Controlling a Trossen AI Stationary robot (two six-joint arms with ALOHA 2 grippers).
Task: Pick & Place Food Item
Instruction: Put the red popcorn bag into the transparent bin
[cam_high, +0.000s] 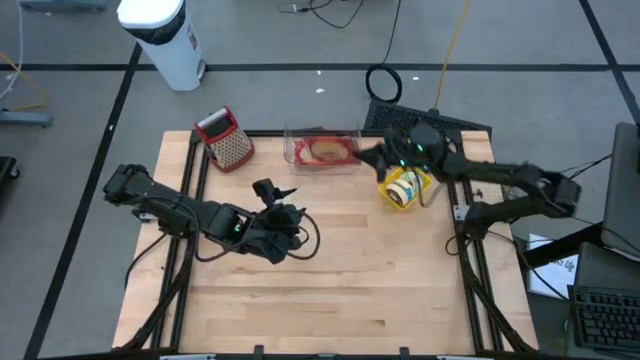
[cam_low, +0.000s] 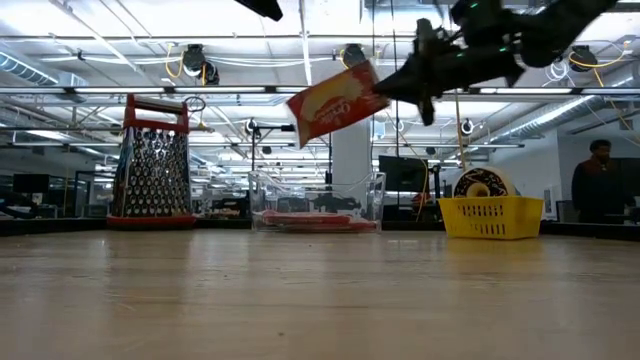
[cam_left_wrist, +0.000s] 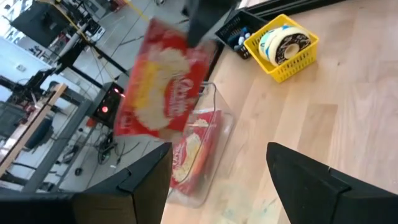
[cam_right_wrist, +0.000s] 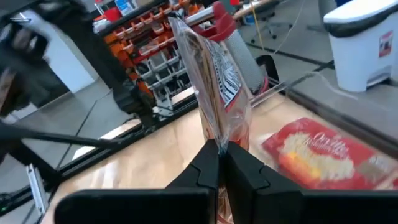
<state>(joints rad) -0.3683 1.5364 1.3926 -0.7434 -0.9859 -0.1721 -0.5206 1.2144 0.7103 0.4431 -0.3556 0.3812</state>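
Placement step: right end effector (cam_right_wrist: 217, 152) is clamped on the snack packet (cam_low: 335, 100), hanging above the clear bin (cam_low: 316, 205) at the desk's far edge. Looks like lower-and-release next. Left end effector (cam_left_wrist: 217, 177) idles, fingers spread.

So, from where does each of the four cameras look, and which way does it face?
High view: above the table, looking down at a slant; both arms show, the right end effector holding a red packet over a clear box.
Low view: at table height, looking level across; the right end effector enters from above.
Left wrist view: on the left arm, facing the packet; its own open fingers show.
Right wrist view: on the right arm; its shut fingers pinch the packet.
All four views share the packet.
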